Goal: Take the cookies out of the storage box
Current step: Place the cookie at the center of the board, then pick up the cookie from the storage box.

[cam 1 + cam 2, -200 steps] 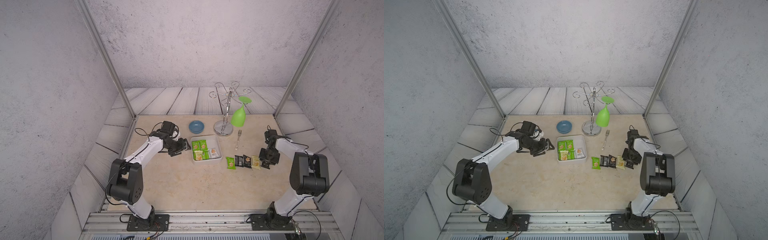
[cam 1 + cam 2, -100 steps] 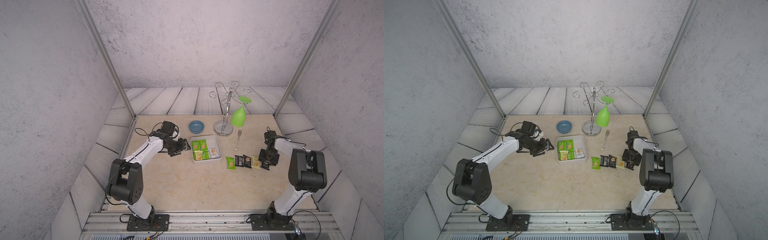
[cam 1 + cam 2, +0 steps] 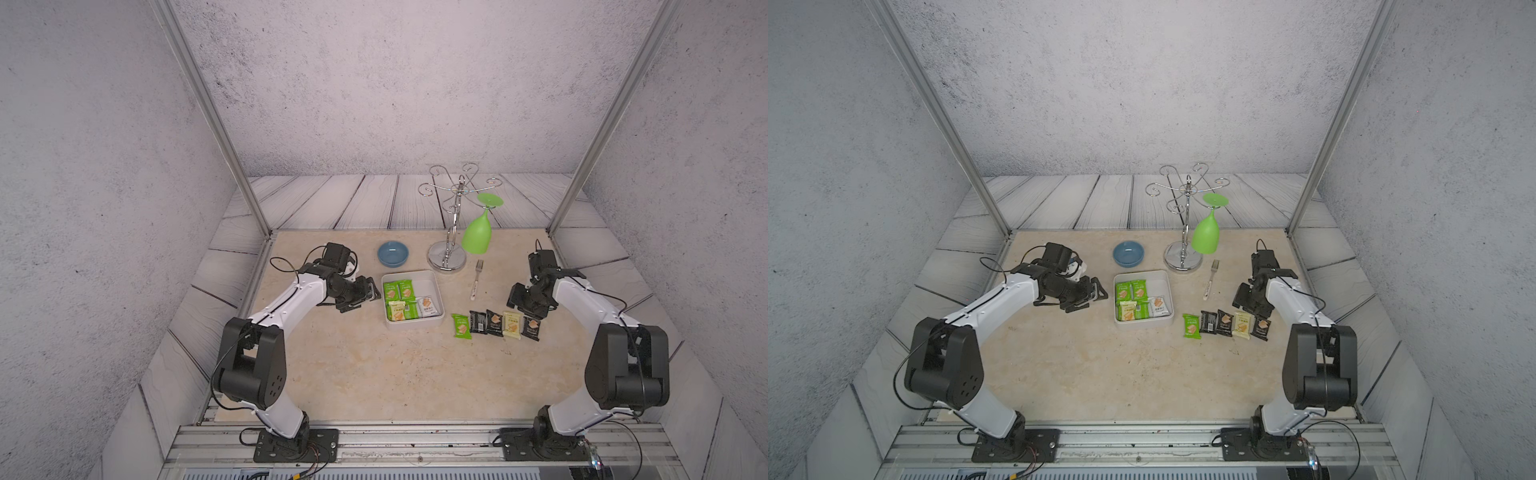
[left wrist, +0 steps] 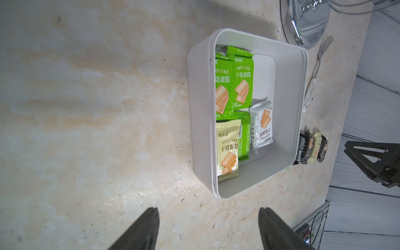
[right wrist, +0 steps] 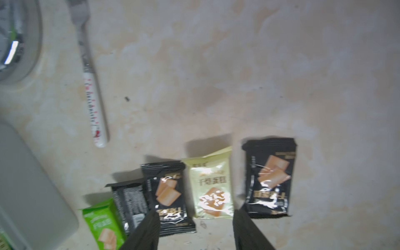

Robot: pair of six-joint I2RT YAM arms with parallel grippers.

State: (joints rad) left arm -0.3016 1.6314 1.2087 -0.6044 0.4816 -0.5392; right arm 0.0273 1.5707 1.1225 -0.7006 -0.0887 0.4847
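1. Table (image 3: 374, 365) (image 3: 1100, 374): beige marbled top. A broad open stretch runs from the rail (image 3: 415, 440) that carries the arm bases up to the objects, which all sit in the far half
2. Storage box (image 3: 424, 284) (image 3: 1159, 284) (image 4: 201, 108): white, low-walled, with rounded corners, at mid-table. Its long sides run near to far. The strip of floor along the wall on the right arm's side is bare
3. Neighbours of the box, none touching it: blue bowl (image 3: 393, 254) beyond the far wall, rack (image 3: 446, 257) with a green glass (image 3: 477, 235) hanging upside down, and a fork (image 3: 477, 278) lying near to far
4. Cookies (image 3: 400, 291) (image 3: 1132, 291) (image 4: 242, 86) inside the box: flat, with long axes along the box's long sides. Two green packets lie side by side at the far end. A cream packet (image 4: 227, 149) fills a near corner, overlapping a green one, and a white packet (image 4: 262, 123) lies beside them
5. Cookies on the table: five packets in a row (image 3: 494, 322) (image 3: 1224, 322) (image 5: 171, 194) running from the box's near corner towards the right arm. In order they are green, black, black, cream, black. Each long axis points near to far, and the first four packets touch or overlap, with a gap before the last
6. Left gripper (image 3: 368, 298) (image 4: 208, 213): jaws spread wide and empty, low over the bare table just beside the box's outer wall
7. Right gripper (image 3: 524, 303) (image 5: 195, 213): jaws apart, holding nothing, above the far edge of the row, with the cream packet showing between the fingers in the blurred wrist view
8. Room: rough grey walls (image 3: 374, 83), two slanting metal posts (image 3: 208, 124), and a plank-patterned border around the table
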